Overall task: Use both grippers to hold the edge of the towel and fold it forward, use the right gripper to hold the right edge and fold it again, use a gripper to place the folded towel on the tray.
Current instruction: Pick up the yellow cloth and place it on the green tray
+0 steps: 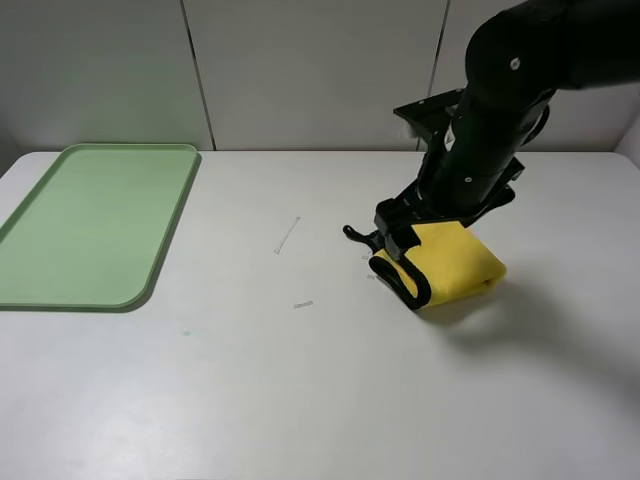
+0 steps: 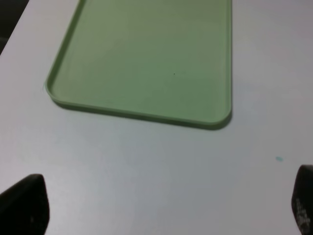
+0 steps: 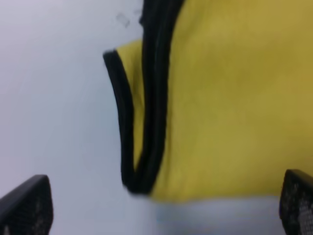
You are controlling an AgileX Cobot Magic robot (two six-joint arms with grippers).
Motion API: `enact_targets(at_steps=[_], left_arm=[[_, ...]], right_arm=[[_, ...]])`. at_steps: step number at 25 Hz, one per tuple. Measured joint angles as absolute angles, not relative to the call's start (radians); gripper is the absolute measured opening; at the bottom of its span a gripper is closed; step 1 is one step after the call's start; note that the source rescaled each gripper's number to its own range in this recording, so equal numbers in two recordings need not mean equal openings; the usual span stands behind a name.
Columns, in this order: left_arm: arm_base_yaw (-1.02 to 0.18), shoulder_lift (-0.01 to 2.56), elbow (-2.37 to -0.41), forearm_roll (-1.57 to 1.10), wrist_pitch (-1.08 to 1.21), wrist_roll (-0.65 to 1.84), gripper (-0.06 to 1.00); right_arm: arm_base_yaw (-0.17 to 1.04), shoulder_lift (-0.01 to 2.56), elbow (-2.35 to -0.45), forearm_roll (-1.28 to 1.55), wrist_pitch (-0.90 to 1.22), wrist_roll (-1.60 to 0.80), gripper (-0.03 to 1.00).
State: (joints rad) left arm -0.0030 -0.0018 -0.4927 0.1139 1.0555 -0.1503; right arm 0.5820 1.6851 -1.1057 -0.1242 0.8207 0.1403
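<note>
Right pincer point(image 3: 161, 209) hangs open over the folded towel point(image 1: 462, 262) on the table point(image 1: 300, 390); soft and floppy, it likely needs pinching through all layers at its black-trimmed edge.

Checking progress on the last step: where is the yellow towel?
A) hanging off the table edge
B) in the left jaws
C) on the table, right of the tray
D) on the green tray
C: the towel lies folded on the table, well apart from the tray.

High camera overlooks table point(image 1: 300, 400); left wrist closely faces tray point(image 2: 146, 58), right wrist towel point(image 3: 220, 98).
</note>
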Motion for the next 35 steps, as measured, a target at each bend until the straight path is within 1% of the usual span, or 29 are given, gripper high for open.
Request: enact_targets(at_steps=[8, 13, 21, 33, 35], left_arm=[[-0.003, -0.002, -0.493, 0.114, 1.055, -0.150, 1.00], [-0.003, -0.002, -0.493, 0.114, 1.055, -0.150, 1.00], [-0.003, -0.002, -0.493, 0.114, 1.055, -0.150, 1.00], [-0.003, -0.002, -0.493, 0.114, 1.055, -0.150, 1.00], [-0.003, -0.002, -0.493, 0.114, 1.055, -0.150, 1.00]], right_arm=[[0.582, 1.475, -1.106, -0.033, 1.105, 0.140, 1.00], [0.582, 1.360, -1.056, 0.043, 1.182, 0.140, 1.00], [0.582, 1.130, -0.921, 0.083, 1.212, 0.140, 1.00], [0.582, 0.707, -0.802, 0.074, 1.217, 0.140, 1.00], [0.582, 0.677, -0.785, 0.070, 1.218, 0.140, 1.00]])
